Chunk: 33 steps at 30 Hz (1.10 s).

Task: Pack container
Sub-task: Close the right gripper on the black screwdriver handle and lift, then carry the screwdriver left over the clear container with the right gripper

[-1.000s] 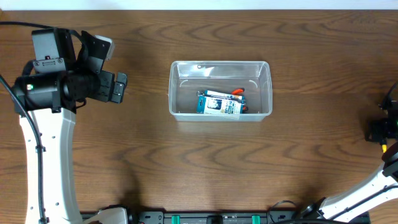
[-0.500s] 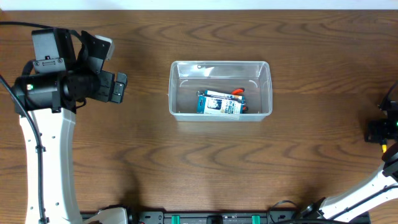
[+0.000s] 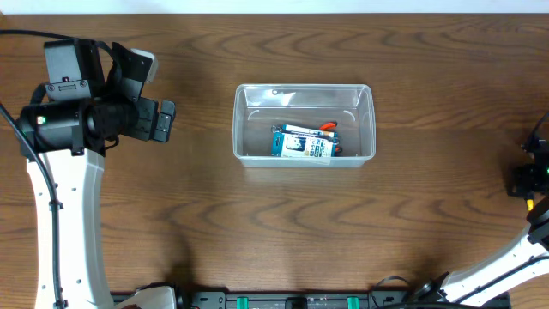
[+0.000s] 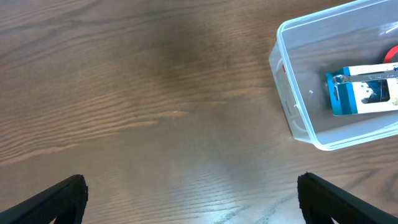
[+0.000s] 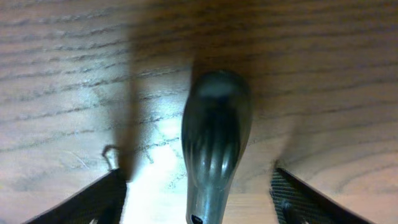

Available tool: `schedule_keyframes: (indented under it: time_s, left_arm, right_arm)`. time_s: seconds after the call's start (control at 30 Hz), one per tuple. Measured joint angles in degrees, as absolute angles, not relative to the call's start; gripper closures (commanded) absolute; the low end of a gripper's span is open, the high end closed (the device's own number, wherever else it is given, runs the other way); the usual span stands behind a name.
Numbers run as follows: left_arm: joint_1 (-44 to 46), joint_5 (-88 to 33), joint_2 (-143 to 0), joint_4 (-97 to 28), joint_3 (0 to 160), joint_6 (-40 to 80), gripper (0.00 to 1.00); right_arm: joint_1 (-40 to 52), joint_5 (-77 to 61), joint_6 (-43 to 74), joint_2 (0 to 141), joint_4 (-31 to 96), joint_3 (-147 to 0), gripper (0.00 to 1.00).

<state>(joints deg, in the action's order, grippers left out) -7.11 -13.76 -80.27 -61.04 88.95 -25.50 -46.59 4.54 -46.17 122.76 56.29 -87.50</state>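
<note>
Holding a small blue-and-white box (image 3: 302, 146), the clear rectangular plastic container (image 3: 257, 129) sits centrally. At its 9 o'clock the left gripper (image 3: 163, 120) hangs spread, empty; at 3 o'clock the right gripper (image 5: 198, 180), jaws apart, straddles a dark rounded handle (image 5: 214, 124).

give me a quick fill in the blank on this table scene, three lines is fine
1. The clear container holds a blue-and-white ____.
2. The left gripper is ____ and holds nothing.
3. In the right wrist view, a dark handle lies ____ the fingers of the right gripper.

Missing words: box; open; between
</note>
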Motion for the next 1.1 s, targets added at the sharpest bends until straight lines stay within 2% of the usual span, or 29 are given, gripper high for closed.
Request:
schedule_keyframes:
  time_s: [0.2,0.47,0.57,0.93,1.1]
  left_arm:
    - [-7.11,-13.76,-80.27,-61.04,88.95,-25.52,0.02]
    - [-7.11,-13.76,-80.27,-61.06,88.95,-25.52,0.02]
    - [-7.11,-13.78,-80.27,-61.04,88.95,-25.52,0.02]
    - [-7.11,-13.78,-80.27,-61.06,88.95,-25.52,0.02]
    - [-7.11,-13.78,-80.27,-61.06,88.95,-25.52,0.02]
  right_arm:
    - [-46.59,4.56,-46.22,122.76,56.29,-87.39,0.63]
    - [-46.59,4.54,-46.24,122.76,56.29,-87.35,0.85]
    - [-46.59,4.54,-46.24,122.74,56.31,-87.35,0.99]
    - [-46.09,4.19,-44.38,122.65,55.37,-87.70,0.99]
    - [-42.46,0.51,-43.51,122.65,55.88,-90.80,0.99]
